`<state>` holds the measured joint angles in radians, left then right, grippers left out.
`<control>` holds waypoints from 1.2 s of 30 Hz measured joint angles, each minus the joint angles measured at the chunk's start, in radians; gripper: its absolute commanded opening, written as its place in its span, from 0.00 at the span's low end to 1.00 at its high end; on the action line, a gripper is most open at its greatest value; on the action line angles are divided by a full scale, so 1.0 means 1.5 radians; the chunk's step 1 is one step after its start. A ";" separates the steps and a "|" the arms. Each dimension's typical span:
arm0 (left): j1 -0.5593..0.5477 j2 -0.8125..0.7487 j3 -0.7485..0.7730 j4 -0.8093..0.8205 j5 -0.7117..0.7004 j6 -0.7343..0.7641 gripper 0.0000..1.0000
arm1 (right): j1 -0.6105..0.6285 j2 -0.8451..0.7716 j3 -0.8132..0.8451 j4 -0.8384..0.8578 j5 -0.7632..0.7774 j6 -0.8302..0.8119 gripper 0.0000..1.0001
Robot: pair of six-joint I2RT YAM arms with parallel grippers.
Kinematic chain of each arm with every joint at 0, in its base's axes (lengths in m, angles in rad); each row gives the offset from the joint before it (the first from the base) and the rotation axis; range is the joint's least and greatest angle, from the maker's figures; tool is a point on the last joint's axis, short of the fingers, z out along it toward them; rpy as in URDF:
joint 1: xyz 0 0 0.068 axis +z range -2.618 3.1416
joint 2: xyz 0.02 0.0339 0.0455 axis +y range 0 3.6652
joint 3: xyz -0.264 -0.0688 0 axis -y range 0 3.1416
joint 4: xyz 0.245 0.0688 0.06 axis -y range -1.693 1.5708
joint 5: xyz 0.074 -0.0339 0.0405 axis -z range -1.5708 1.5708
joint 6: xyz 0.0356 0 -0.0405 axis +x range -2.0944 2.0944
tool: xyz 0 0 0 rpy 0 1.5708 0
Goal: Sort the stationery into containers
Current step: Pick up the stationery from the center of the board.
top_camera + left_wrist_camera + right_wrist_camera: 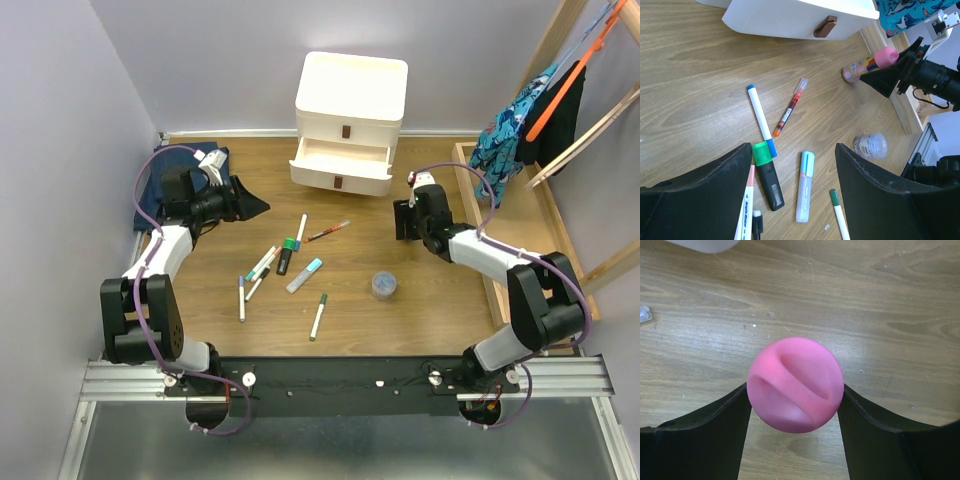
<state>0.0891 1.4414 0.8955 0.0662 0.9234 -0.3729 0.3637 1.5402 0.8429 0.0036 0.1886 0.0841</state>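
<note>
Top external: we see the cream cabinet point(350, 85) at the far edge of the table point(440, 300), with a drawer point(340, 157) below the top one pulled out toward the arms. The stationery lies loose on the wood in front of it, between the two arms.

Left wrist view: the left gripper point(792, 147) has its jaws wide with nothing in them. Ahead of and between its fingers we see:
- a white pen with blue cap point(760, 115)
- a slim red pen point(789, 110)
- a green-capped black highlighter point(767, 175)
- a pale blue highlighter point(805, 185)
- a green-tipped white pen point(839, 212)

The clear round jar point(870, 145) sits apart to the right.

The right gripper point(795, 390) is at a pink-capped tube point(865, 65), right of the pens and near the wooden tray point(480, 200). In its wrist view the jaws are wide and the pink cap fills the gap, its edges meeting both fingers. We cannot tell whether it is actually clamped, or whether the tube stands straight or leans.
</note>
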 measured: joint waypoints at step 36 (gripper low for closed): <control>-0.017 0.024 -0.002 0.061 -0.017 -0.043 0.77 | -0.003 -0.015 0.119 -0.040 -0.088 -0.128 0.24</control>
<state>0.0635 1.4776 0.8932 0.1581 0.8986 -0.4377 0.3588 1.5173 1.0218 -0.0559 0.0563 -0.1085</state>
